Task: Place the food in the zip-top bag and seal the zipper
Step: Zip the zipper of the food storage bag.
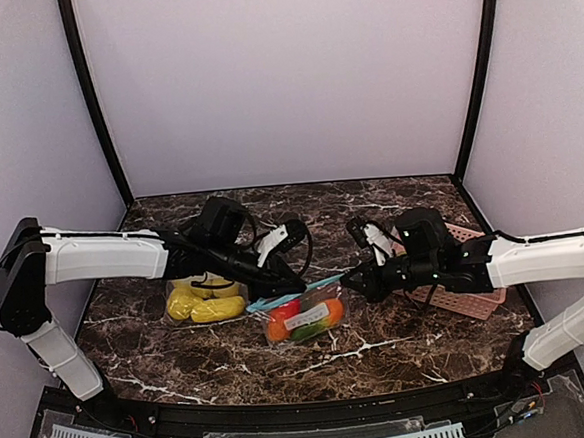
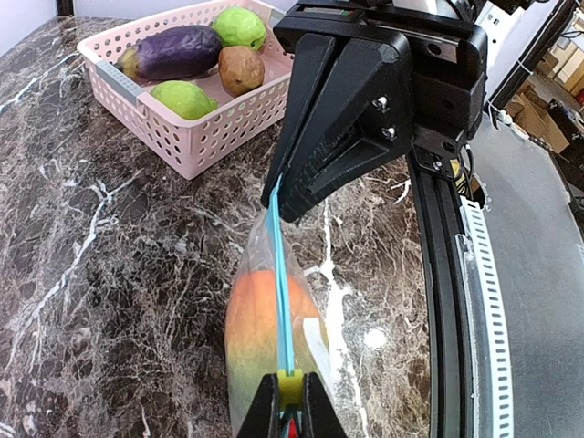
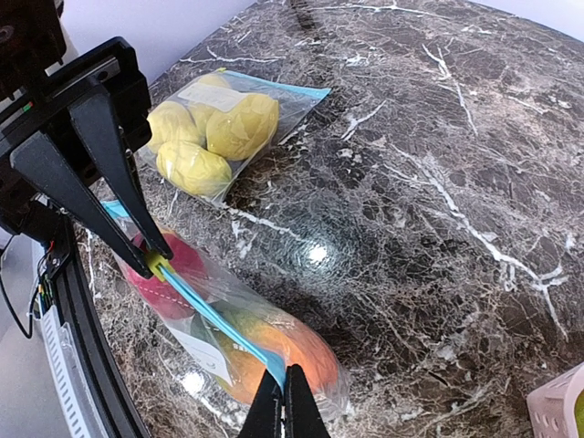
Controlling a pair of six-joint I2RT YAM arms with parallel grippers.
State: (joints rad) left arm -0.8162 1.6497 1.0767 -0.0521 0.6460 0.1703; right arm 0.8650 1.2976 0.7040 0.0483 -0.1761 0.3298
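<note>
The dark marble desk (image 1: 401, 347) carries everything, and the left arm (image 1: 104, 254) reaches in from one side while the right arm (image 1: 550, 256) reaches in from the other, so their tips come close together over the middle. A pink slatted basket (image 2: 210, 137) sits toward the right side, partly under the right arm, and holds a purple eggplant (image 2: 173, 52), a green fruit (image 2: 239, 26) at its far end, a second green fruit (image 2: 184, 99) nearer, and a brown fruit (image 2: 242, 70) between them. Left of centre, under the left arm, a second bag (image 3: 214, 128) lies flat on the desk, filled with yellow food (image 3: 192, 164). The zip-top bag (image 1: 304, 320) rests near the middle of the desk, just in front of both wrists, with its blue zipper (image 2: 281, 283) uppermost and stretched in a straight line between the two arms. Inside it lie an orange-green fruit (image 2: 260, 338) and a red piece (image 3: 169, 274), with a white label showing on the plastic. The left fingers (image 1: 292, 281) are pinched narrow on a small yellow tab (image 3: 157, 266) at one end of the zipper, and the right fingers (image 3: 274, 411) are pressed together on the zipper's other end; whether the zipper is fully sealed along its length I cannot tell
</note>
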